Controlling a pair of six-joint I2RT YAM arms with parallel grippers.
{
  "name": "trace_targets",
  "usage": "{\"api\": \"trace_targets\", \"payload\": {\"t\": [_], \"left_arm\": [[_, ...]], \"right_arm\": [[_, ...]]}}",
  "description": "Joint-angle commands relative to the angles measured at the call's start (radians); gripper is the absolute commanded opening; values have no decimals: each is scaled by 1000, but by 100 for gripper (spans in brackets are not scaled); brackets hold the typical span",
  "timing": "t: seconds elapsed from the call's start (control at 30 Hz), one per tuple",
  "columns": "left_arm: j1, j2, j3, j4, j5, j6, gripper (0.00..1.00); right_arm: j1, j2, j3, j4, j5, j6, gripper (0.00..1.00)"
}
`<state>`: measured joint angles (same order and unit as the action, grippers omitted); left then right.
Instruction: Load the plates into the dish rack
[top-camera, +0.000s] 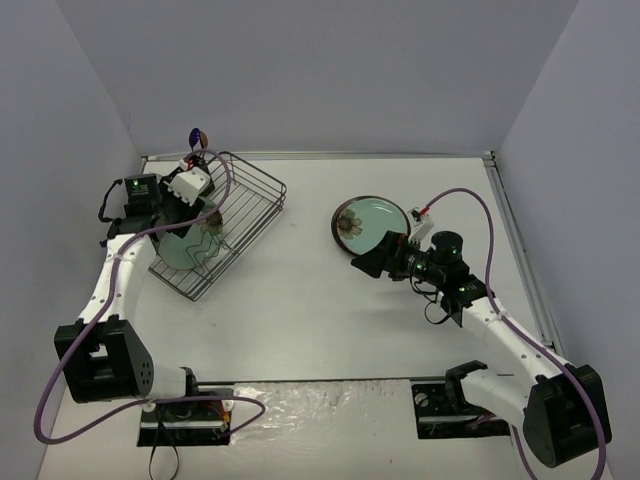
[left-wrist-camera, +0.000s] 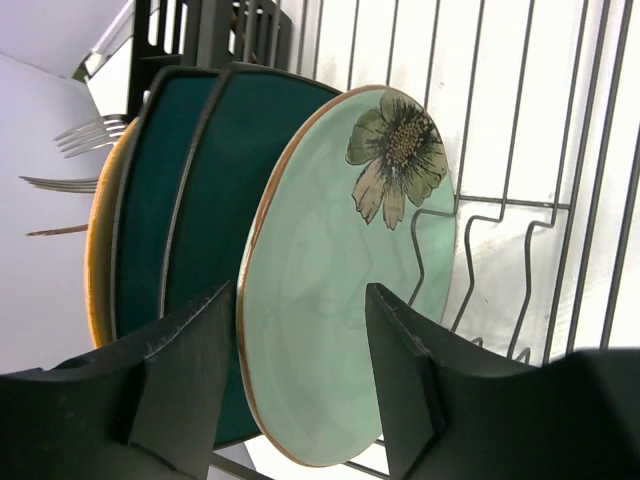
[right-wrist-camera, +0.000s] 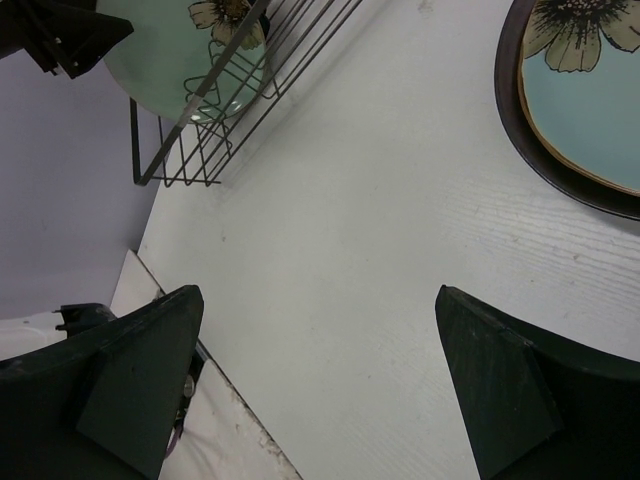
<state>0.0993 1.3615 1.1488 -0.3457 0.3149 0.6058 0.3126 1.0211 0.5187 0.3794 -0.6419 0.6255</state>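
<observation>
A pale green flower plate (left-wrist-camera: 340, 290) stands upright in the black wire dish rack (left-wrist-camera: 540, 210), in front of two dark teal plates (left-wrist-camera: 200, 200) and a beige-rimmed one (left-wrist-camera: 98, 250). My left gripper (left-wrist-camera: 300, 400) is open, its fingers on either side of the green plate's rim with gaps showing. From above, this gripper (top-camera: 192, 198) is over the rack (top-camera: 250, 205) and the plate (top-camera: 190, 243). A second pale green flower plate (top-camera: 375, 218) lies on a dark-rimmed plate (right-wrist-camera: 520, 130) on the table. My right gripper (right-wrist-camera: 320, 390) is open and empty over bare table, just short of that stack.
A black slotted cutlery basket (left-wrist-camera: 210, 30) stands at the rack's corner, with forks (left-wrist-camera: 80, 135) beside it. Grey walls close the table on three sides. The right wrist view shows the rack (right-wrist-camera: 260, 80) far left and the table's near edge (right-wrist-camera: 200, 370).
</observation>
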Motion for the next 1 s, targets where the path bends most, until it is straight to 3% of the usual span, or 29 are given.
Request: {"api": "trace_targets", "payload": {"t": [0.0, 0.1, 0.2, 0.3, 0.57, 0.77, 0.97], "left_arm": [[6, -65, 37, 100, -4, -53, 54], [6, -94, 46, 121, -29, -98, 59], [4, -154, 45, 164, -84, -212, 85], [0, -226, 32, 178, -123, -350, 96], [-6, -495, -111, 114, -212, -728, 97], [-47, -660, -265, 73, -106, -794, 97], [-88, -710, -368, 77, -109, -789, 97]], "right_arm": [[-10, 4, 68, -21, 109, -36, 98], [-13, 12, 104, -98, 238, -63, 97], [-21, 42, 145, -166, 403, -69, 95], [-28, 91, 179, -209, 528, -59, 91], [-64, 315, 289, -231, 639, -26, 81], [-91, 444, 362, -192, 639, -43, 71], [-103, 548, 405, -169, 631, -51, 67]]}}
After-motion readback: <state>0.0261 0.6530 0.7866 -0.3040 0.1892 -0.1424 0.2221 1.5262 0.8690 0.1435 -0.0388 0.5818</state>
